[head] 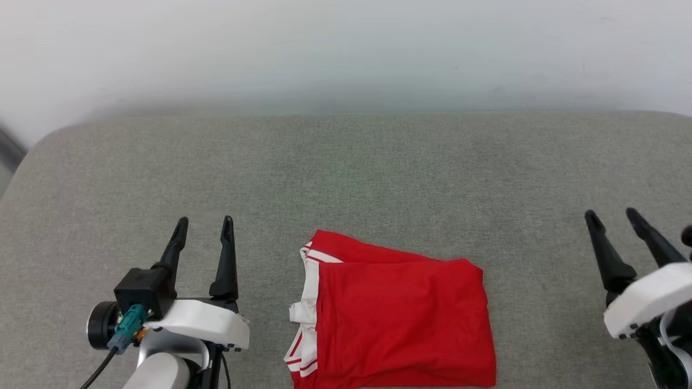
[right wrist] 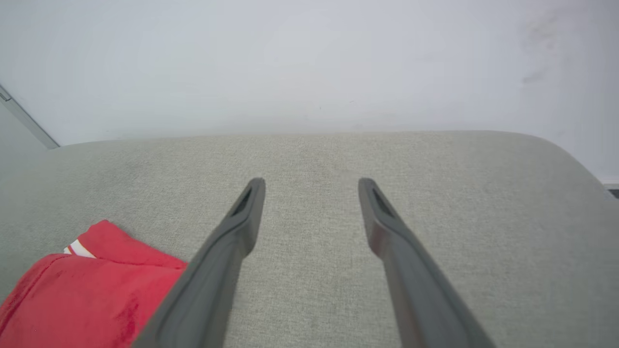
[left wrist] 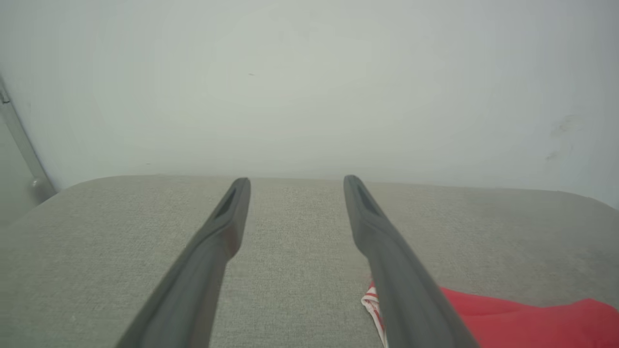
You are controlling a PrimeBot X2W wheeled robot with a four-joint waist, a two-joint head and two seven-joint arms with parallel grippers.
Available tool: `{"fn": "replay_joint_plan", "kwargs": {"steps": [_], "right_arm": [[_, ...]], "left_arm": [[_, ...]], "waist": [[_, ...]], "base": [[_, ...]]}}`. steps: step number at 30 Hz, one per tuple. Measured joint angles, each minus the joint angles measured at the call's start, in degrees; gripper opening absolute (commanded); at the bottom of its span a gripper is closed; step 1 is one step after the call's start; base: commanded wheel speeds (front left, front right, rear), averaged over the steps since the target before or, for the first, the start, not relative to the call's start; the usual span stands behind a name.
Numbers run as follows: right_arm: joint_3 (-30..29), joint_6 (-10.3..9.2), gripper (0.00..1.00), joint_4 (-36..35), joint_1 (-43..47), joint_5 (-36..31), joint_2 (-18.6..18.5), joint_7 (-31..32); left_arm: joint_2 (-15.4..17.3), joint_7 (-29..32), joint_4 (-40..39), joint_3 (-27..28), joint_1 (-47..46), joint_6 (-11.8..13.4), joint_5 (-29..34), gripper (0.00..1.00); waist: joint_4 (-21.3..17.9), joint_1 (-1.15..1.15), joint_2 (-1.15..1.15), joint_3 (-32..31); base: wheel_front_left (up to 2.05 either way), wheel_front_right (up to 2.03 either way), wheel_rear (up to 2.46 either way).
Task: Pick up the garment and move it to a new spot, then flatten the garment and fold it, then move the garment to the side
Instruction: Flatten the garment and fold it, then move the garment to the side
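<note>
The garment [head: 397, 313] lies folded into a compact red rectangle near the front edge of the grey cushioned surface, its white, red-striped trim showing along the left side. My left gripper [head: 204, 221] stands open to the garment's left, apart from it, holding nothing. My right gripper [head: 612, 213] is open at the far right, also clear of the cloth. In the left wrist view the garment [left wrist: 508, 321] peeks in at the lower right behind a finger [left wrist: 387, 251]. A red corner of the garment [right wrist: 82, 295] sits at the lower left of the right wrist view.
The grey fabric surface [head: 346, 178] stretches wide behind the garment and ends at a pale wall [head: 346, 48]. Its rounded corners fall away at the far left and far right.
</note>
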Motion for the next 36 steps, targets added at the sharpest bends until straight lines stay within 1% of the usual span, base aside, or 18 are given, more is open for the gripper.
{"fn": "replay_joint_plan", "kwargs": {"steps": [4,6,9,15,19,28,33,36], "right_arm": [[-1.8,0.0,1.0,-3.4,3.0,-4.3,1.5,-5.0],[-1.8,0.0,1.0,-4.4,4.6,-4.9,2.6,-7.1],[-1.0,0.0,1.0,-5.5,6.1,-6.6,3.2,-9.8],[-0.2,0.01,1.0,-5.5,8.9,-8.5,4.6,-11.6],[0.0,0.01,1.0,-5.5,10.5,-8.7,5.2,-11.9],[-0.1,0.01,1.0,-6.3,10.6,-8.5,5.7,-11.5],[-1.2,0.01,1.0,-6.4,10.6,-7.3,6.0,-9.9],[-3.2,0.01,1.0,-4.7,10.8,-3.4,6.8,-5.9]], "left_arm": [[0.1,0.0,0.5,1.2,0.6,-0.4,1.3,1.0],[0.0,0.0,0.8,1.9,1.6,-0.5,1.9,1.0],[-0.6,0.0,1.7,2.6,3.0,-1.1,2.5,1.0],[-1.9,-0.1,3.1,4.0,5.0,-2.5,3.7,1.0],[-2.7,-0.1,3.4,5.0,6.2,-3.4,4.3,1.0],[-4.2,-0.1,3.7,7.1,6.8,-4.5,5.4,1.0],[-4.8,-0.1,3.8,8.1,6.8,-5.2,6.0,1.0],[-5.5,-0.1,3.7,8.9,6.8,-5.5,6.4,1.0]], "waist": [[-0.3,0.0,0.0,-0.6],[-0.5,0.0,0.0,-1.2],[-1.2,0.0,0.0,-1.9],[-2.2,0.0,0.0,-3.7],[-2.5,-0.01,0.0,-4.5],[-2.6,0.0,0.0,-4.2],[-2.5,0.0,0.0,-3.9],[-2.5,0.0,0.0,-3.8]], "base": [[0.0,0.0,0.0],[0.0,0.0,0.0],[0.0,0.0,0.0],[0.0,0.0,0.0],[0.0,0.0,0.0],[0.0,0.0,0.0],[0.0,0.0,0.0],[0.0,0.0,0.0]]}}
